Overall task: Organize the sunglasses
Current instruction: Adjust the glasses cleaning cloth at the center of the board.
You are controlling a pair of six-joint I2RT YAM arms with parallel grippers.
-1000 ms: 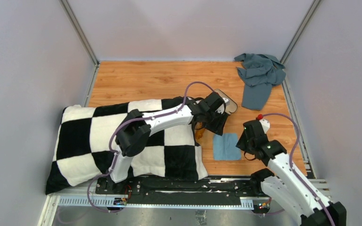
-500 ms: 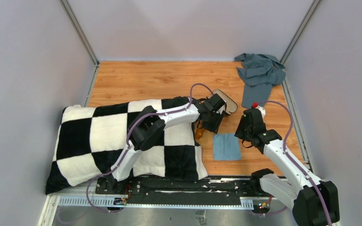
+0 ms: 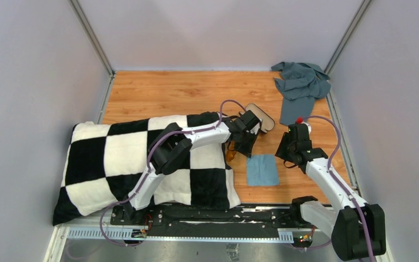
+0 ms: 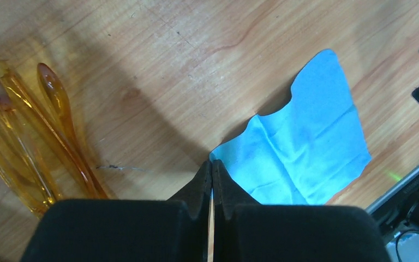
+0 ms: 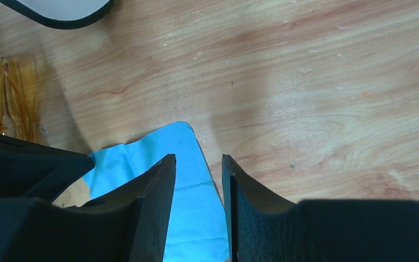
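Observation:
The amber sunglasses (image 4: pixel 27 142) lie folded on the wooden floor beside the pillow's edge, also seen as sunglasses (image 3: pixel 230 154) from above and sunglasses (image 5: pixel 5 98) in the right wrist view. My left gripper (image 4: pixel 211 162) is shut, its tips pinched together on the near corner of the light-blue cloth (image 4: pixel 305 147), just right of the sunglasses. My right gripper (image 5: pixel 198 158) hangs open over the cloth's (image 5: pixel 191 218) right edge, with nothing between its fingers. From above, the left gripper (image 3: pixel 246 148) and the right gripper (image 3: pixel 285 155) flank the cloth (image 3: pixel 262 170).
The black case (image 3: pixel 262 119) with beige lining lies open just behind the left gripper; its edge shows as the case (image 5: pixel 60 11) in the right wrist view. A checkered pillow (image 3: pixel 142 164) fills the left. A grey garment (image 3: pixel 300 87) lies crumpled at the back right corner.
My left gripper has shut its jaws at the cloth's corner. The right arm has swung back, bringing its gripper beside the cloth.

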